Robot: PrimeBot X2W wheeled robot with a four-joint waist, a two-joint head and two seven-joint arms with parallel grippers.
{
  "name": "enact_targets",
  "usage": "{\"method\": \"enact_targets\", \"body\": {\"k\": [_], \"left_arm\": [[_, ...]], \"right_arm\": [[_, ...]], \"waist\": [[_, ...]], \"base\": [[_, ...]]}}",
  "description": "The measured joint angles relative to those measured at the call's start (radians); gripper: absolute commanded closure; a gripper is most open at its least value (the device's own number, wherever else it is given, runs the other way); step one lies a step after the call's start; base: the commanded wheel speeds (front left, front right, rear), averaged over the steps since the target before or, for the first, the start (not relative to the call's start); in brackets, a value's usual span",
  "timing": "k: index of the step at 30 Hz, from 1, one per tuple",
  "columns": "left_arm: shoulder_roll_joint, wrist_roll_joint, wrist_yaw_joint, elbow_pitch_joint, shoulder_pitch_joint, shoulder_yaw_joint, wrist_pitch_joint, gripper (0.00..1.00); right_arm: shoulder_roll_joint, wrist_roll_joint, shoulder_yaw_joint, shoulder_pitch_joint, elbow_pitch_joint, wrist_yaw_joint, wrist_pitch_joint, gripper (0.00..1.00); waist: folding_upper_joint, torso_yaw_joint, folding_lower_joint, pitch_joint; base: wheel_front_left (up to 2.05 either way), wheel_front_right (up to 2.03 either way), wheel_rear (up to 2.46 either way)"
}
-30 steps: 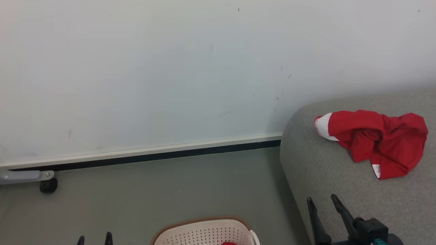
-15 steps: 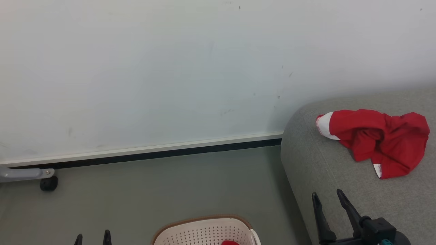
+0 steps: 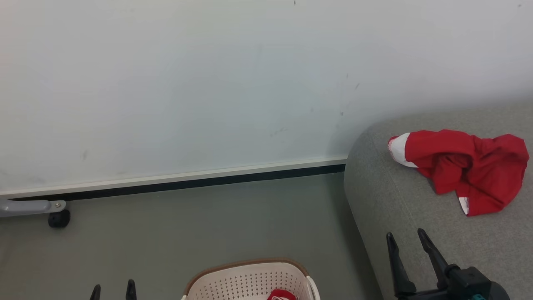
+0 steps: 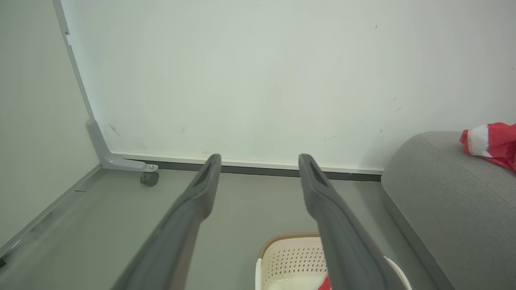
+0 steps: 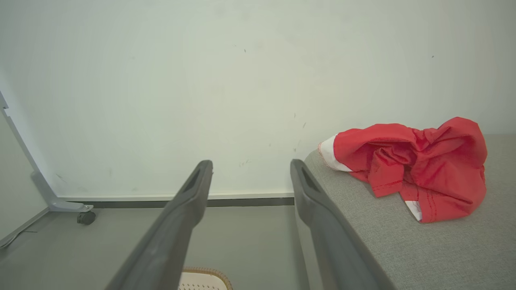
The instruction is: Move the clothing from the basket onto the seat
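Spanning back of scene: white wall (image 3: 208, 83), lightly scuffed, above grey floor (image 3: 208, 225). Grey seat (image 3: 479, 250) at right, rounded corner toward wall. Red garment (image 3: 462, 166) crumpled on seat top (white cuff pointing left), well apart from both hands. Basket (image 3: 250, 281) on floor at bottom centre, near seat; second red piece (image 3: 282, 295) inside, mostly cut off by frame edge. Right hand (image 3: 404, 232) over seat front, fingers spread, empty. Left hand (image 3: 113, 285) left of basket, fingers apart, empty. Black caster (image 3: 58, 218) far left by wall.
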Motion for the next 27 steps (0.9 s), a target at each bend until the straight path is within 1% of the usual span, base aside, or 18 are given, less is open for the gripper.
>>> {"method": "enact_targets", "body": {"k": [5,13,21,24,27], "left_arm": [[0.0,0.005,-0.003,-0.002,0.001,-0.005,0.0,0.0],[0.006,0.034,-0.037,0.019,-0.047,-0.055,0.0,0.0],[-0.015,0.055,-0.067,0.085,-0.158,-0.132,0.033,0.0],[-0.019,0.071,-0.091,0.118,-0.195,-0.166,0.053,0.0],[-0.028,0.089,-0.105,0.152,-0.231,-0.192,0.069,0.0]], "right_arm": [[-0.001,-0.008,-0.014,0.003,-0.015,0.0,0.0,0.0],[-0.016,-0.016,-0.06,-0.023,-0.043,0.0,0.0,0.0],[-0.034,-0.029,-0.105,-0.11,-0.078,0.0,0.0,0.0],[-0.039,-0.03,-0.125,-0.162,-0.086,0.0,0.0,0.0],[-0.051,-0.035,-0.139,-0.218,-0.097,0.0,0.0,0.0]], "waist": [[0.0,0.0,0.0,0.023],[0.0001,-0.001,0.0001,0.088],[0.0002,-0.003,0.0002,0.182],[0.0002,-0.006,0.0002,0.219],[0.0002,-0.009,0.0002,0.258]], "base": [[0.0,0.0,0.0],[0.0,0.0,0.0],[0.0,0.0,0.0],[0.0,0.0,0.0],[0.0,0.0,0.0]]}}
